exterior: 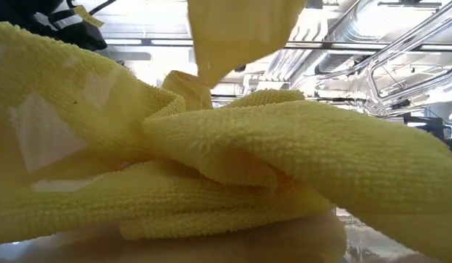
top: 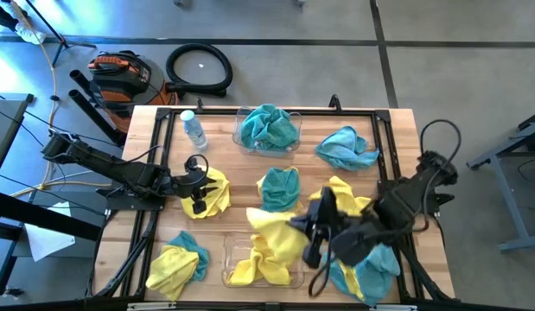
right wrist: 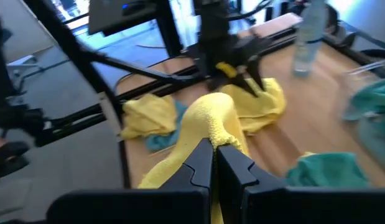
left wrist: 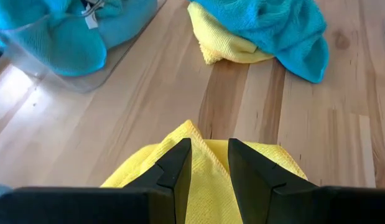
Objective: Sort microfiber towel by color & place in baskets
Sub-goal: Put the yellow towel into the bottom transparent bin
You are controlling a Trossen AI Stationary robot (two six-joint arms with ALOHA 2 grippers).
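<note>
A yellow towel (right wrist: 208, 121) hung from the right hand's (right wrist: 214, 152) closed fingers; dragging could miss the near basket (top: 295, 278).

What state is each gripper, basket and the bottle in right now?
right gripper: shut on a yellow towel, lifted over the near basket.
left gripper: jaws slightly apart, over a yellow towel on the table.
far basket: holds teal towels.
near basket: holds yellow towels.
water bottle: upright, cap on.
</note>
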